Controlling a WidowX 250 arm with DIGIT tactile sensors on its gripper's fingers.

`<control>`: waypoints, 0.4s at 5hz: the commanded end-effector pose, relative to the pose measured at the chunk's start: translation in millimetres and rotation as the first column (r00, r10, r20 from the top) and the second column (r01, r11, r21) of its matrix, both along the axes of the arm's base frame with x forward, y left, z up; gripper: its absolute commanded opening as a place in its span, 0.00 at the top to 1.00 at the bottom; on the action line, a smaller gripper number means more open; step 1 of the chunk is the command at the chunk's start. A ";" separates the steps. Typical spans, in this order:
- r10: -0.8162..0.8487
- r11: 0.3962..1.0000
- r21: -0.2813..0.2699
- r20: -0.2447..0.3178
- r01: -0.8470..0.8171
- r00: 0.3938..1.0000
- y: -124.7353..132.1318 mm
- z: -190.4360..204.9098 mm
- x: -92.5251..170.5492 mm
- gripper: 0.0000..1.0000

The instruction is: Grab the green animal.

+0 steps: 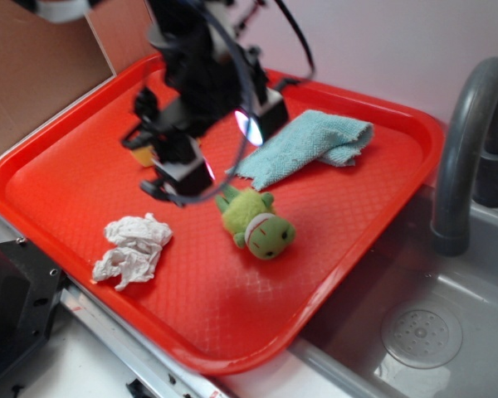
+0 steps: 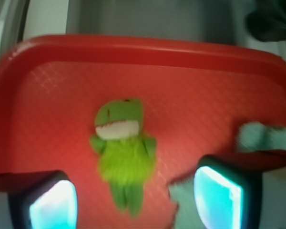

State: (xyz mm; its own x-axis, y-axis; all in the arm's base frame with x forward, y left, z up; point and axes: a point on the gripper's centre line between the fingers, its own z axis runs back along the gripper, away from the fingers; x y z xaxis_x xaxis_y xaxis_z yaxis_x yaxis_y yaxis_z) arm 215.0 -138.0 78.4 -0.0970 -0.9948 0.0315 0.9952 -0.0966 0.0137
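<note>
Progress: the grab is not made yet; the approach looks well along, the closing and lifting are left.
Gripper (image 1: 179, 184): spread apart and empty, hanging some way above the tray beside the toy's legs; in the wrist view both pads (image 2: 53, 206) show with the toy's rear between them and a gap on each side.
Animal (image 1: 256, 222): lies flat near the tray's middle, head toward the sink side, legs toward the gripper; touching nothing but the tray, as far as I can tell.
Left to do: judged from the pictures, lower, centre over the body, close, lift.
Animal's make: plush, fuzzy lime body, rounder and darker green head, white mouth, stubby legs; soft, so it should squash under the pads.
Tray (image 1: 373, 220): red plastic, rounded corners, raised rim, fine diamond-patterned floor.
Towel (image 1: 309, 145): light blue terry cloth, folded loosely, just behind the animal.
Paper (image 1: 134, 247): white crumpled wad, well apart from the toy.
Sink (image 1: 432, 327): grey, smooth, with a round drain and a curved dark faucet (image 1: 471, 124).
Behind the arm: a small yellow-orange thing, mostly hidden; I cannot tell what it is.
</note>
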 end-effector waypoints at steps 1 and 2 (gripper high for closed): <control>-0.030 0.998 0.056 -0.017 0.031 0.999 -11.9 -22.4 -8.6 0.00; -0.011 0.996 0.088 -0.036 0.014 0.999 -5.2 -36.8 -10.4 0.00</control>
